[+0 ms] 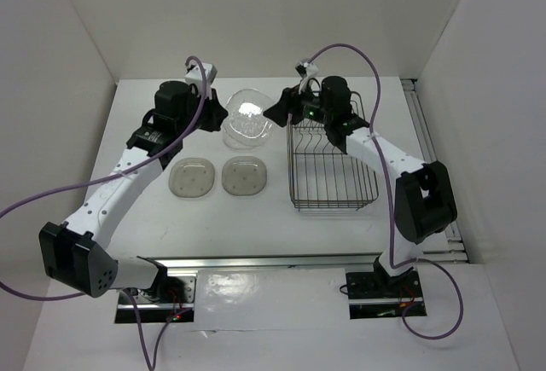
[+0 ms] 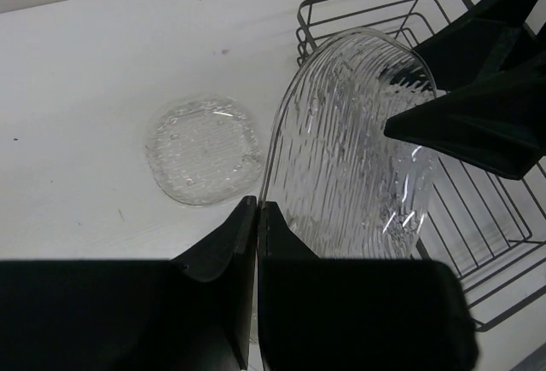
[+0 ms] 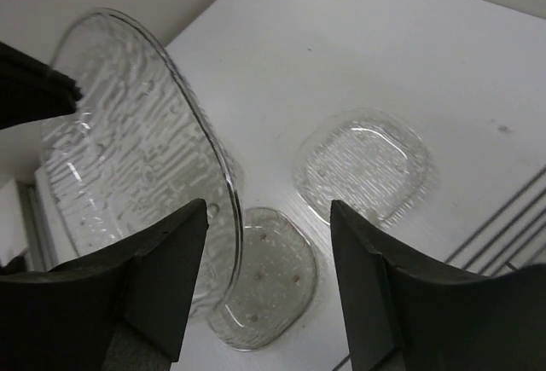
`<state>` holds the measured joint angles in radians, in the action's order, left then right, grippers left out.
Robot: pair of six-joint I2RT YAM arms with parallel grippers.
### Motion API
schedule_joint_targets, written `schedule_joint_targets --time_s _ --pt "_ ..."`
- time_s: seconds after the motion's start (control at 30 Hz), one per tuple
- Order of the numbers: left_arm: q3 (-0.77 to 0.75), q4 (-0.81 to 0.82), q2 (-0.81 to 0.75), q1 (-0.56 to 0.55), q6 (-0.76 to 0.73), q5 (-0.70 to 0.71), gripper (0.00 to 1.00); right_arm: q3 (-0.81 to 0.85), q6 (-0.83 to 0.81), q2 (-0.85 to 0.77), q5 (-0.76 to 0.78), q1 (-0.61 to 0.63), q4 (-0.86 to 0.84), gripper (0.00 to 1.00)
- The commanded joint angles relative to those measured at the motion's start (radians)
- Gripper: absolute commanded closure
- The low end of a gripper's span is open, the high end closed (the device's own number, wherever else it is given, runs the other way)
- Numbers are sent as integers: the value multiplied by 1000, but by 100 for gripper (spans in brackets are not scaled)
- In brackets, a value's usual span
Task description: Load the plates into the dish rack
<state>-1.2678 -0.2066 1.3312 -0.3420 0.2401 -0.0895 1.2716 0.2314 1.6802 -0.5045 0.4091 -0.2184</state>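
My left gripper (image 1: pixel 220 115) (image 2: pixel 257 209) is shut on the rim of a clear plate (image 1: pixel 247 108) (image 2: pixel 350 149) and holds it tilted on edge above the table, left of the dish rack (image 1: pixel 333 162) (image 2: pixel 478 234). My right gripper (image 1: pixel 278 113) (image 3: pixel 269 252) is open, and the held plate's (image 3: pixel 128 141) opposite rim stands between its fingers (image 2: pixel 478 89). Another clear plate (image 1: pixel 241 141) (image 2: pixel 205 149) lies flat under the held one. Two greyer plates (image 1: pixel 193 176) (image 1: pixel 245 176) lie flat side by side nearer the front. No plates show in the rack.
The wire rack stands at the right of the white table, close to the right arm's forearm (image 1: pixel 384 153). White walls enclose the back and sides. Purple cables (image 1: pixel 350 51) loop over both arms.
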Motion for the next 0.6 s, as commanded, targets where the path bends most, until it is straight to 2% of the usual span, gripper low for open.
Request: schedule_joint_targets --time_s 0.0,0.07,0.1,0.13,0.2,0.27,0.33,0.37,0.4,0.43,0.47,0.5,0.57 --pt "-2 90 -12 -5 28 -85 100 26 40 7 -169 -10 -139 34" --pt "-2 90 -12 -5 28 -85 100 -8 94 16 -256 -10 -228 40" --pt "-2 90 -3 -5 28 -85 100 -8 111 16 -273 -10 -257 46" --pt "-2 90 -3 -5 28 -85 100 -18 138 27 -285 -10 -291 62" --pt "-2 90 8 -5 28 -76 100 -5 138 36 -285 -10 -291 84" --pt "-2 81 8 -5 28 -55 100 24 126 46 -260 -10 -219 100" --pt "-13 70 8 -5 51 -15 100 34 108 27 -185 -10 -155 100" --pt "-24 59 17 -5 51 49 86 34 92 18 -143 -10 -127 100" --pt "-33 37 26 -5 60 83 45 34 82 4 -27 -10 -95 100" --pt "-59 15 26 -5 70 126 19 46 72 -10 54 -10 -22 100" --pt "-71 -6 37 -5 94 170 0 57 59 -40 152 -10 19 100" --pt "-85 -54 37 -5 106 259 0 57 59 -54 370 -10 57 100" --pt "-135 -112 46 -5 149 350 0 98 33 -74 580 -10 172 100"
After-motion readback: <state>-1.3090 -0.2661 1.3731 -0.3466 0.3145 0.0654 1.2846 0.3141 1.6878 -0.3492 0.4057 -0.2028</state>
